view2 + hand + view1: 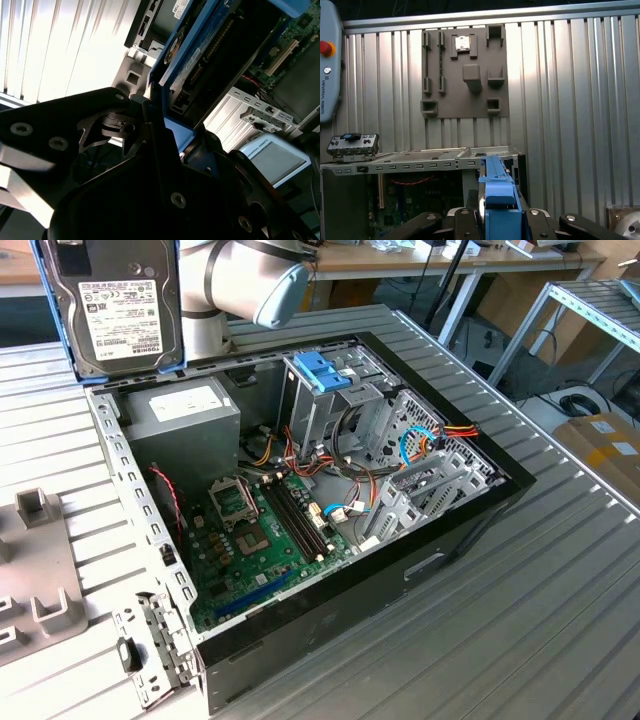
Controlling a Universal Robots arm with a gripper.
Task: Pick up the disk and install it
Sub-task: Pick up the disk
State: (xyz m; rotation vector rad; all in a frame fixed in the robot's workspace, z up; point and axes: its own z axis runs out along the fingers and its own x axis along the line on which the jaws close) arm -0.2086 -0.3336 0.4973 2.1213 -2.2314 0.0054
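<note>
1. We see a ribbed aluminium table (pixel 520 620) carrying an open computer case (pixel 330 615) — black sheet-metal walls, with a green circuit board (pixel 250 560) inside.
2. The disk (pixel 120 305) is held aloft and upright near the case's corner where the grey power-supply box (pixel 185 415) sits.
3. In the first wrist view the gripper (pixel 497 220) is clamped on the disk, its black fingers (pixel 465 222) pressing on either side of the blue carrier edge.
4. The disk is a flat grey-metal rectangle — large white label with black print, blue plastic frame along its edges.
</note>
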